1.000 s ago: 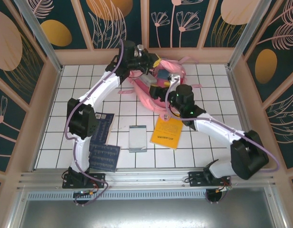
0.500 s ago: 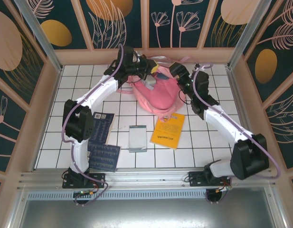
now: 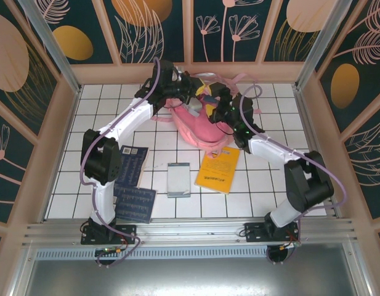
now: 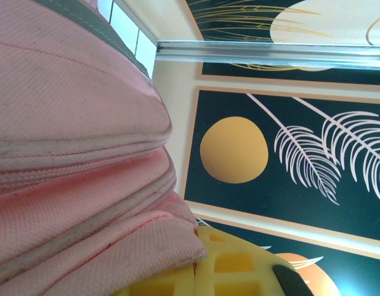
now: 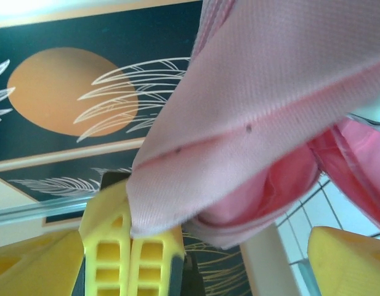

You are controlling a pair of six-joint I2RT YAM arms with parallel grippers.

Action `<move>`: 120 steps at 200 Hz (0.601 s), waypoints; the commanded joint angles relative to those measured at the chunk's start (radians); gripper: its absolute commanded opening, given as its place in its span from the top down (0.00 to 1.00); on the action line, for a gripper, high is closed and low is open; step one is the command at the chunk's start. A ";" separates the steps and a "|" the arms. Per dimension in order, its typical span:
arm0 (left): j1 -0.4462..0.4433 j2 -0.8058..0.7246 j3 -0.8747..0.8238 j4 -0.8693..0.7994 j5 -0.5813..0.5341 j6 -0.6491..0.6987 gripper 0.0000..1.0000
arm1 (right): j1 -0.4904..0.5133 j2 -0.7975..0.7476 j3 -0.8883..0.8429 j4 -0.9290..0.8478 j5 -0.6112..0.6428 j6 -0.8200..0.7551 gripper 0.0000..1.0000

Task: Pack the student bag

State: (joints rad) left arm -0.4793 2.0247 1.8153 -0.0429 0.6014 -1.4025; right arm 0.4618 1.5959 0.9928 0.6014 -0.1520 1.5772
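Observation:
The student bag, a large pink backpack, lies at the back middle of the tiled table. Both grippers meet at its upper rim. My left gripper comes in from the left. Its yellow fingers are shut on a fold of the bag's pink fabric. My right gripper reaches in from the right. Its fingers are wide open around a pink flap, with the bag's darker pink inside showing beneath.
A yellow book lies just in front of the bag and a grey notebook to its left. Two dark blue books lie by the left arm's base. The enclosure walls stand close behind the bag.
My right gripper left the bag's near side, swung out to the back right, then came back left onto the bag's top rim. The bag shifted slightly. The left gripper stayed on the bag.

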 commanded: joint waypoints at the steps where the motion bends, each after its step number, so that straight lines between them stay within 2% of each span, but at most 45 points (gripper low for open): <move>1: 0.003 -0.056 -0.032 0.066 -0.017 0.005 1.00 | -0.004 0.090 0.060 0.137 0.043 0.053 0.09; 19: 0.004 -0.061 -0.036 0.065 -0.017 0.008 1.00 | -0.007 0.119 0.082 0.168 0.078 0.052 0.17; 55: 0.005 -0.073 -0.059 0.052 -0.026 0.025 1.00 | -0.031 0.119 0.103 0.186 0.103 0.038 0.42; 97: 0.008 -0.069 -0.038 0.014 -0.048 0.084 1.00 | -0.031 0.117 0.128 0.135 0.076 0.027 0.85; 108: 0.010 -0.067 -0.019 -0.008 -0.057 0.117 1.00 | -0.029 0.116 0.134 0.114 0.067 0.019 1.00; 120: 0.010 -0.064 0.011 -0.045 -0.067 0.157 1.00 | -0.029 0.114 0.145 0.077 0.063 0.016 1.00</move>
State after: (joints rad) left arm -0.4801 1.9923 1.7649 -0.0368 0.5827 -1.3472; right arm 0.4377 1.7180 1.0840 0.6922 -0.0822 1.6108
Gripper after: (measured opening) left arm 0.062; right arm 0.047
